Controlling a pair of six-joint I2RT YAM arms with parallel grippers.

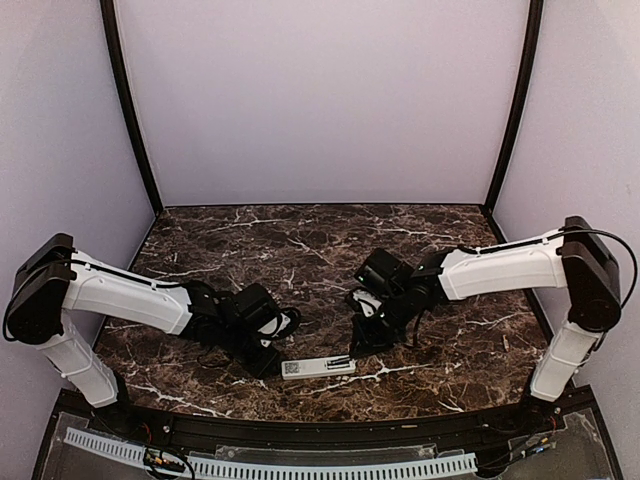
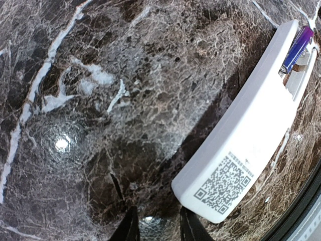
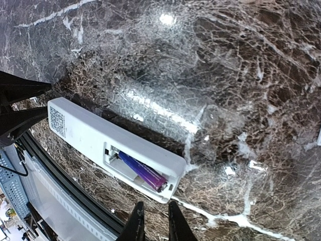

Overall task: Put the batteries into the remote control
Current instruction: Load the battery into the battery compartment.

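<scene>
The white remote control (image 1: 318,367) lies label side up near the table's front edge, its QR label (image 2: 233,182) at the left end. Its battery compartment at the right end is uncovered. One bluish-purple battery (image 3: 142,171) lies askew in it, and it also shows in the left wrist view (image 2: 297,49). I see no other battery. My left gripper (image 1: 268,358) is open and empty at the remote's label end, its fingertips (image 2: 189,228) close beside that corner. My right gripper (image 1: 362,340) hovers by the compartment end, fingers (image 3: 136,223) slightly apart with nothing between them.
The dark marble table ends in a black rail (image 1: 300,425) just in front of the remote, with a white perforated strip (image 1: 270,465) below it. Lilac walls close the back and sides.
</scene>
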